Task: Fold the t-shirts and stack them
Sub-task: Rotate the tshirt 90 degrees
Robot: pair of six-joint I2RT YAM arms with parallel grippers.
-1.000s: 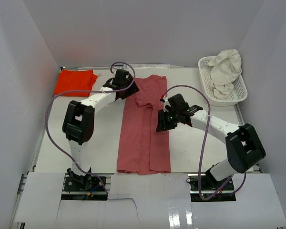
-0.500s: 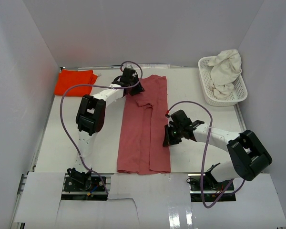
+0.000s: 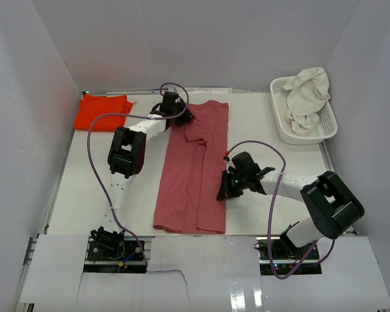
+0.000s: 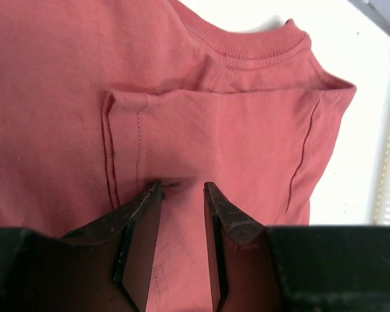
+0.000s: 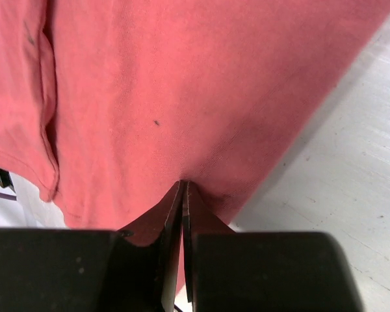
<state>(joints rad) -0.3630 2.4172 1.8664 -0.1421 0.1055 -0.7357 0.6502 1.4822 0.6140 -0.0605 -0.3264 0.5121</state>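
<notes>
The rose-red t-shirt (image 3: 194, 179) lies as a long folded strip down the middle of the counter (image 3: 260, 127). Its lower hem has swung to the left since half a second ago, so it now sits slightly askew. The right gripper (image 5: 183, 183) is pinched closed on the shirt's right edge and seems to be dragging it. The left gripper (image 4: 182, 186), narrowly parted, presses near the collar. The next fold has not begun. The orange-red t-shirt (image 3: 104, 112) waits far left, and the cream-white t-shirt (image 3: 309, 94) sits in the basket (image 3: 281, 127).
</notes>
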